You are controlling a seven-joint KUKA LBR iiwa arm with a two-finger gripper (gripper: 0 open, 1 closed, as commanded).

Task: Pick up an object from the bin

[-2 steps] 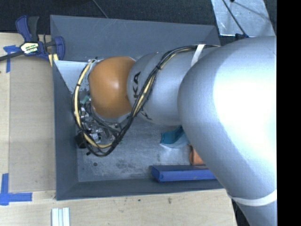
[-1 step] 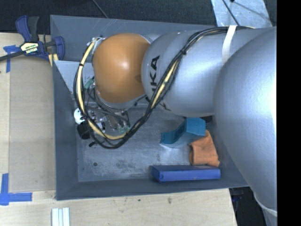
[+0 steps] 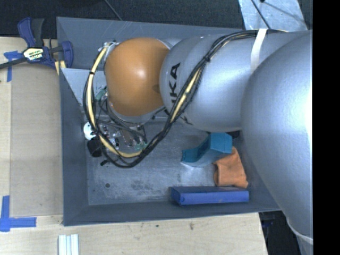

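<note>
My gripper [image 3: 125, 137] hangs low over the left half of the bin, its body partly showing under the arm's wrist among cables. Nothing is visible in its grasp. To its right, a teal angular block [image 3: 208, 147] lies on the bin floor. An orange cloth-like lump [image 3: 231, 170] rests just right of that block, touching it. A long blue bar [image 3: 210, 196] lies flat along the bin's near wall, below both of them. All three sit apart from the gripper, toward the right.
The arm and its orange wrist cover hide the upper and middle part of the bin. Bare grey floor shows below the gripper, at the bin's near left.
</note>
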